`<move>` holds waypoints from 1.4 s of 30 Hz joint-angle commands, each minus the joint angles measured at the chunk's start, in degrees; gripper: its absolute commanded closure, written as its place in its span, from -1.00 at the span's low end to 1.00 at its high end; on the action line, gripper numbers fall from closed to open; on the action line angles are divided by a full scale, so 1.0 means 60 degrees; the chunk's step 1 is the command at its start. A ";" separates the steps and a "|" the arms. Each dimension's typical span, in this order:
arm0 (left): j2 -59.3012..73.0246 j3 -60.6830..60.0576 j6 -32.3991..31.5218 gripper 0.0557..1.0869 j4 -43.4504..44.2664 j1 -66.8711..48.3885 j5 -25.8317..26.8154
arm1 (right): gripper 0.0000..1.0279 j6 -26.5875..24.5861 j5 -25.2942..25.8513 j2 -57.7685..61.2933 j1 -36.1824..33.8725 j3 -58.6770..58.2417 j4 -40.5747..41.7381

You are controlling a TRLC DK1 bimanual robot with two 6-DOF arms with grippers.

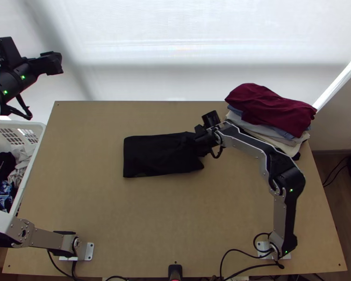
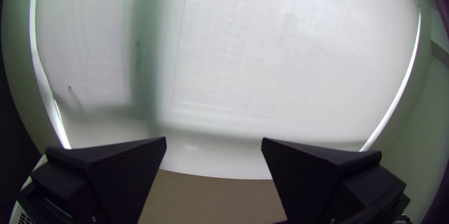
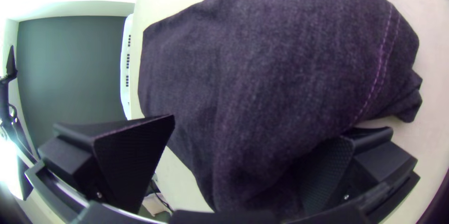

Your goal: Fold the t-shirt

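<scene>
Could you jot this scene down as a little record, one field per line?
Shirt: black cloth T-shirt, lying as a roughly rectangular shape on a light wooden table
Right pincer: open, at the shirt's right end
Left pincer: open, away from the shirt
Clothes stack: far right corner, maroon garment on top
White plastic basket: left of the table, holding mixed clothes

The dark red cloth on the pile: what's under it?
Beneath the dark red cloth, edges show of a blue cloth, a light grey one and cream layers. Their middles are covered, so I can't tell what garments they are.
</scene>
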 commanded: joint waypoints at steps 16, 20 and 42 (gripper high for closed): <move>-0.0330 -0.0170 0.0179 -0.92 -0.0044 0.0072 -0.0003 | 0.95 0.1195 -0.0031 -0.2675 -0.0379 0.0542 -0.0377; -0.0345 -0.0170 0.0194 -0.92 -0.0029 0.0072 -0.0003 | 0.94 0.1268 -0.0031 -0.3305 -0.0628 0.1465 -0.0919; -0.0433 -0.0257 0.0385 -0.92 0.0015 0.0278 -0.0003 | 0.95 0.1752 -0.0969 -0.1928 -0.4408 0.8057 -0.1637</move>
